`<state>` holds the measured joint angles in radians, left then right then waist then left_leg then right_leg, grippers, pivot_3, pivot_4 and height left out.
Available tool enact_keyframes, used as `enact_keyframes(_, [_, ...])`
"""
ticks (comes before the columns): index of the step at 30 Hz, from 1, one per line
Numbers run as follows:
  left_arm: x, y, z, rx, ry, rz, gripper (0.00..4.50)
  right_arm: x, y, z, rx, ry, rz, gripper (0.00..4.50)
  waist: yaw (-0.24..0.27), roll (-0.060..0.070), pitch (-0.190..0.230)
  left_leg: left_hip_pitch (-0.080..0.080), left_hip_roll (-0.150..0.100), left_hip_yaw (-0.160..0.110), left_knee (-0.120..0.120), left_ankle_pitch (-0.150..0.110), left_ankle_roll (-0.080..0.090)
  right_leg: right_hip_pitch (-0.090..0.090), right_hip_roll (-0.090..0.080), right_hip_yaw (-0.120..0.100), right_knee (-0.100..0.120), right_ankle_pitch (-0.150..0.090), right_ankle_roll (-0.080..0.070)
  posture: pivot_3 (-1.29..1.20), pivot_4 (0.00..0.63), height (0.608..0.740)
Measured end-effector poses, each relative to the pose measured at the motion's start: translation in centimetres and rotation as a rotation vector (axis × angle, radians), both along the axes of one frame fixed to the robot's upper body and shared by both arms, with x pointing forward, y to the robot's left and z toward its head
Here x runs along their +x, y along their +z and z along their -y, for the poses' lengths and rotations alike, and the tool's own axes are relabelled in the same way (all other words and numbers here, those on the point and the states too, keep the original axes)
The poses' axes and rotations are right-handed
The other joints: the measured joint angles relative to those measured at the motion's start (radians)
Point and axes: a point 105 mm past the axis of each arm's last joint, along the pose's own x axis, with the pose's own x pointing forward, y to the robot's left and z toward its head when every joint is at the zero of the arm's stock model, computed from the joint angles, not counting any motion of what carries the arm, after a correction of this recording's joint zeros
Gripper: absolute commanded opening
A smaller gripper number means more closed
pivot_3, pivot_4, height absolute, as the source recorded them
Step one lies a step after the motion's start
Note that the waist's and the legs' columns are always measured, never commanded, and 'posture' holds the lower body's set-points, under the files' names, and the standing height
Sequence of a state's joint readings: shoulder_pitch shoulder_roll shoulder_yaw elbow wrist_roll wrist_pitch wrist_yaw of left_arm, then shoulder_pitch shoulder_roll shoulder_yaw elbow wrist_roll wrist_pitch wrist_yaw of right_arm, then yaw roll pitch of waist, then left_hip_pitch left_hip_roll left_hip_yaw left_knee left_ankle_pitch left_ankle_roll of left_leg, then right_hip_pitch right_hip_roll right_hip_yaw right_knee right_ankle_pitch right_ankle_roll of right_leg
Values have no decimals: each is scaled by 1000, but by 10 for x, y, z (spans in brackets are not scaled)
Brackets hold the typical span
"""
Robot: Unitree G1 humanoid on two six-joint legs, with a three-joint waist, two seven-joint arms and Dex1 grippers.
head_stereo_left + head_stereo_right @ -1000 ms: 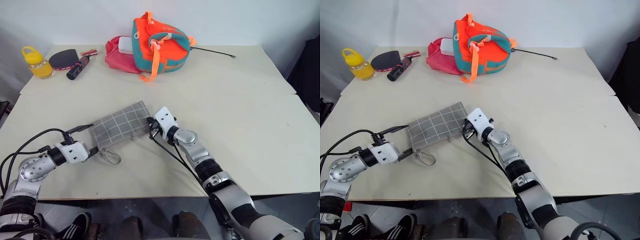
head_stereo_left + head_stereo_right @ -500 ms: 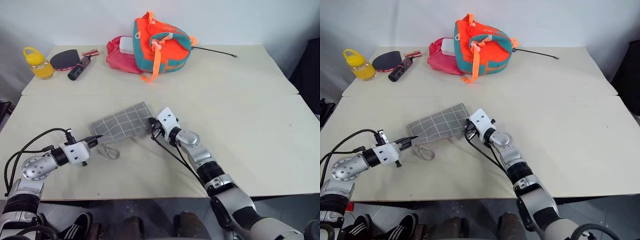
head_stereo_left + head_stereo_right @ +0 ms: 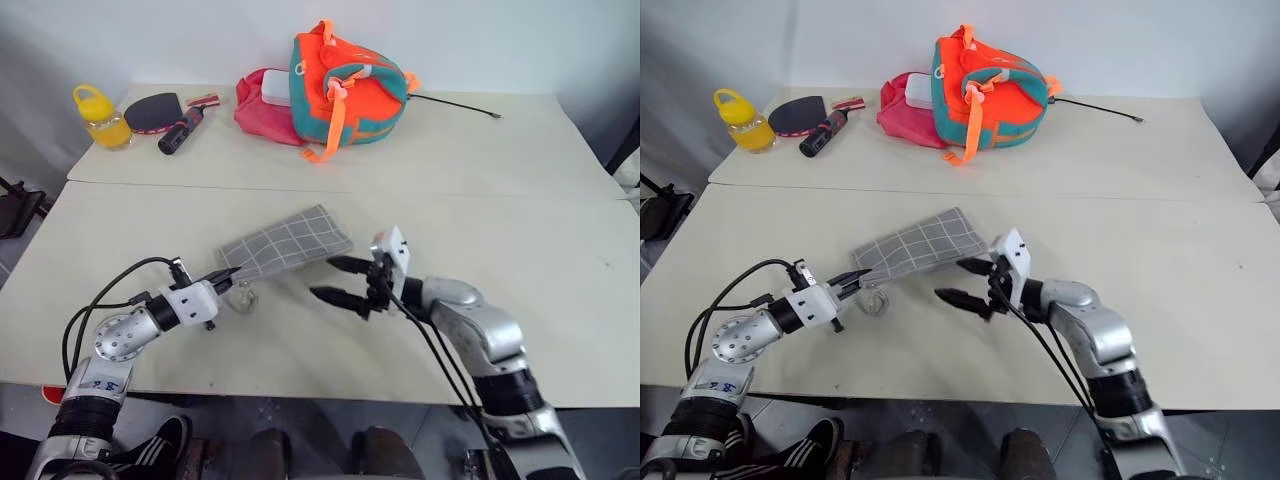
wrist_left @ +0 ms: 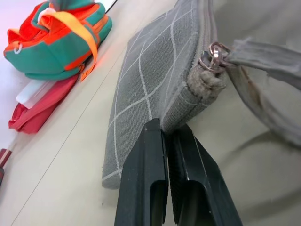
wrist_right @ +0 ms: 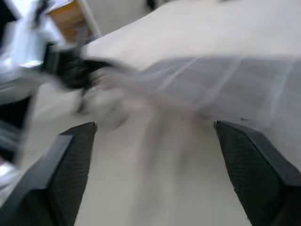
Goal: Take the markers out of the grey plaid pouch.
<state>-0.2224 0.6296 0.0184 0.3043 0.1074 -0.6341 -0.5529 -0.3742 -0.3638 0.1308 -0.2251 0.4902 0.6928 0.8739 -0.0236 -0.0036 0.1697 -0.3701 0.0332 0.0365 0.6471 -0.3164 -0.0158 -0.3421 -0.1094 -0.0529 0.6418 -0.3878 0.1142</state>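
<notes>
- Grey plaid pouch (image 3: 286, 242) lies flat on the near half of the table (image 3: 520, 160), roughly centre, long axis slanting up toward the right.
- Left tool (image 3: 226, 277) has its two black fingers pressed together on the pouch's near-left corner; the left wrist view shows the fabric edge pinched between them, right below the zipper end.
- Metal ring pull (image 4: 211, 52) sits at that corner, with a grey strap (image 4: 263, 56) trailing off it; the strap's loop rests on the table just beside the left tool.
- Zipper looks closed; no markers visible, pouch contents can't be told.
- Right tool (image 3: 338, 281) is spread wide and grips nothing; it hovers just off the pouch's right end, pointing left toward it, apart from the fabric.
- In the right wrist view its fingers (image 5: 70, 160) stand far apart with the blurred pouch between and beyond them.
- So the pouch sits between the two tools: left one clamped on it, right one near but not touching.
- Far side of the table: orange-teal bag (image 3: 345, 85), pink pouch (image 3: 262, 105) against its left, black-faced paddle (image 3: 165, 112), yellow bottle (image 3: 100, 115) at the far-left corner.
- All of that is well apart from the pouch.
</notes>
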Motion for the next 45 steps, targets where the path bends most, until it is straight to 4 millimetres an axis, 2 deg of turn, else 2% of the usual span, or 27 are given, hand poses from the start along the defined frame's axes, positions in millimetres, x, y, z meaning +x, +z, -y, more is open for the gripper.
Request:
enact_keyframes(3, [4,0,11,-16,1,-10,0,-9,-21,-10,-35,-8,-62,3982,-3,0,0,0,-2,0,0,1,1,0,-1,-1,-5,1,1,0,150,740])
enact_keyframes(6, [7,2,24,-21,-17,-20,0,-9,-35,-31,-16,-30,-118,3982,-3,0,0,0,-2,0,0,3,1,0,-2,-1,-4,1,2,0,150,740])
enact_keyframes(11, [6,4,43,-11,-59,-37,0,-5,-31,-60,48,-41,-135,3982,-4,-2,2,-1,-3,0,0,3,1,0,-1,-2,-3,2,3,0,150,740])
enact_keyframes(15, [7,5,46,-7,-59,-51,0,-3,-25,-68,70,-31,-132,3982,-4,-3,2,-2,-3,0,0,3,1,0,-1,-4,-2,2,4,0,150,740])
enact_keyframes(18, [9,10,51,-10,-63,-43,0,1,-27,-73,84,-47,-158,3982,-4,-3,2,-2,-3,0,0,3,1,0,-1,-8,-3,2,4,0,150,740])
enact_keyframes(21, [11,13,53,-15,-63,-41,0,4,-30,-77,87,-48,-166,3379,-4,-3,2,-2,-3,0,0,3,1,0,-1,-11,-4,3,5,0,150,740])
enact_keyframes(25, [10,18,56,-17,-66,-31,0,10,-33,-80,99,-76,-176,2044,-6,-3,2,-2,-3,0,0,3,1,0,-1,-11,-4,3,5,0,150,740])
enact_keyframes(30, [8,13,53,-22,-54,-47,0,19,-26,-74,140,-128,-170,210,-5,-3,2,-2,-3,0,0,3,1,0,-1,-11,-4,3,5,0,150,740])
enact_keyframes(31, [7,11,52,-23,-50,-52,0,19,-25,-73,138,-127,-165,29,-5,-3,2,-2,-3,0,0,3,1,0,-1,-11,-4,3,5,0,150,740])
enact_keyframes(36, [6,10,48,-26,-33,-55,0,21,-26,-57,130,-147,-155,29,-2,-3,2,-2,-3,0,0,3,1,0,-2,-11,-4,3,6,0,150,740])
enact_keyframes(41, [6,11,41,-33,-8,-52,0,18,-29,-32,82,-157,-127,29,-3,-3,2,-2,-4,0,0,2,2,0,-3,-11,-5,4,6,0,150,740])
enact_keyframes(45, [5,11,31,-43,8,-61,0,23,-34,-5,-21,-175,-62,29,-2,-3,2,-2,-4,0,0,2,2,1,-3,-11,-6,4,6,0,150,740])
